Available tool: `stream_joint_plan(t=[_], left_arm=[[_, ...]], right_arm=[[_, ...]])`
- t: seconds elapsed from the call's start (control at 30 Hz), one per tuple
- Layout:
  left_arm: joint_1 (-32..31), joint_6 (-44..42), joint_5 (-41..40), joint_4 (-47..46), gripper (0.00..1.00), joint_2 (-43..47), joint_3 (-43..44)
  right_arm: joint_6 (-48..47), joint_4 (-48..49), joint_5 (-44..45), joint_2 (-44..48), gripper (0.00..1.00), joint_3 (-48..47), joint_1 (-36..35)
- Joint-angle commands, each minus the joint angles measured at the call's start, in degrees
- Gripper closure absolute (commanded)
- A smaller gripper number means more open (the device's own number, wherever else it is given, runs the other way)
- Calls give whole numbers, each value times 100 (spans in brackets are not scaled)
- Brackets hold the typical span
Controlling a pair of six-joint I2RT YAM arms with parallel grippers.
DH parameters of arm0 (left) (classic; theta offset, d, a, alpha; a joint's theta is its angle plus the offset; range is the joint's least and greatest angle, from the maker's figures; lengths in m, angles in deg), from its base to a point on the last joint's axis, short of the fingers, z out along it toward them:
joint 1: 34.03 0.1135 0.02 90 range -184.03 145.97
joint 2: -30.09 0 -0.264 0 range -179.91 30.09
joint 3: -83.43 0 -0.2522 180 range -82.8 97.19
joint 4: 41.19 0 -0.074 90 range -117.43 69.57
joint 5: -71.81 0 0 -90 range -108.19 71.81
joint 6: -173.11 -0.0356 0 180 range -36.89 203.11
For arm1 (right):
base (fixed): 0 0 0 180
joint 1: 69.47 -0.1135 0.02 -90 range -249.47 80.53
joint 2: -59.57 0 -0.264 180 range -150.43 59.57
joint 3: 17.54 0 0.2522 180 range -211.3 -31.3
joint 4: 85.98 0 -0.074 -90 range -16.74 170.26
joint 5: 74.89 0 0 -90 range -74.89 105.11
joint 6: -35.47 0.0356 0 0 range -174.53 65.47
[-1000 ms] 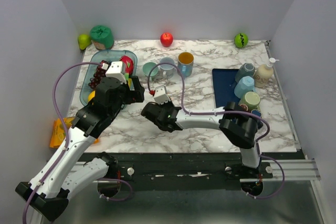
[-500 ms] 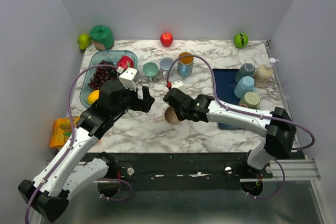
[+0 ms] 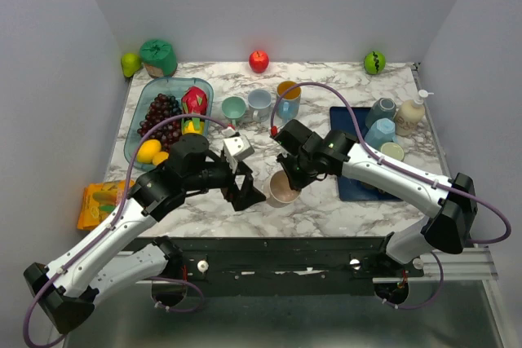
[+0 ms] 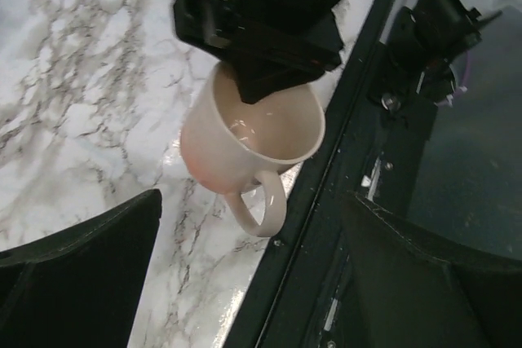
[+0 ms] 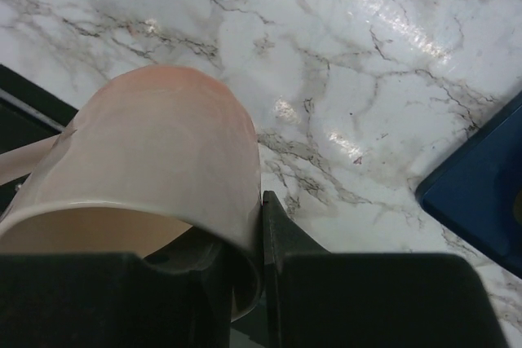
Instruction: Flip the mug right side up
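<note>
Mug (image 3: 285, 190) held by its rim, mouth tilted up.
Right jaws pinch its wall; left jaws gape wide at its 9 o'clock.

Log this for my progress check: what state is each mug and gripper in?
pink mug, tilted, mouth facing up, gripped at its rim.
right gripper, shut on the pink mug's wall.
left gripper, open, empty, beside the pink mug.
back-row mugs, all three upright.
blue mugs on the mat, two, mouth down.
</note>
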Motion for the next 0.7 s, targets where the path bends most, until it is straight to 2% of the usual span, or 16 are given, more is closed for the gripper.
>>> stream_joint_plan(t=[0.0,0.17,0.4,0.67], left_arm=[[-617,-348,-264,61,6,-206,6],[-864,-560,-599,211,13,-417,146],[-1311,-798,-897,588,38,-874,357],[-1567,-929,-1530,747,58,-1129,515]], right_arm=[[-92,-351,-769,79,100,-516,20],[-118,-430,-1015,105,100,-622,47],[-83,-474,-1104,123,99,-718,108],[-4,-483,-1095,131,100,-710,179]])
